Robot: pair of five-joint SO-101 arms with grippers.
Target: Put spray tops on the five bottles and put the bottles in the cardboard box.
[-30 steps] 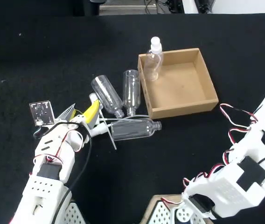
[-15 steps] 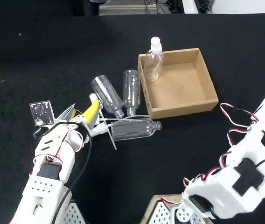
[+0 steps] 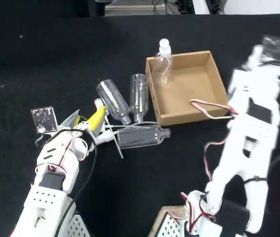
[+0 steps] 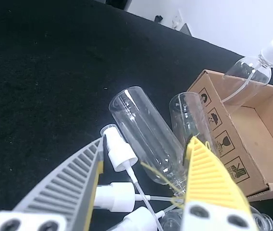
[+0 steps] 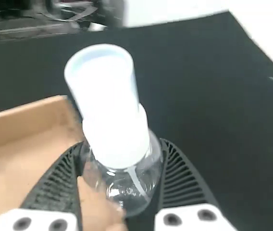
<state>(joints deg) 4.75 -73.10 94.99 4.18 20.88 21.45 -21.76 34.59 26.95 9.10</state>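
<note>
Left claw (image 4: 146,142) agape around loose spray tops (image 4: 118,153).

handling pictograms printed on cardboard box (image 4: 232,155) side, no readable words

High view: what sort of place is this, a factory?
Probably a robotics lab or workshop: a left arm and right arm at a black table, with cables behind it.

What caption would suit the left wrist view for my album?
Open left gripper above loose spray tops, with two uncapped bottles lying by the box.
</note>
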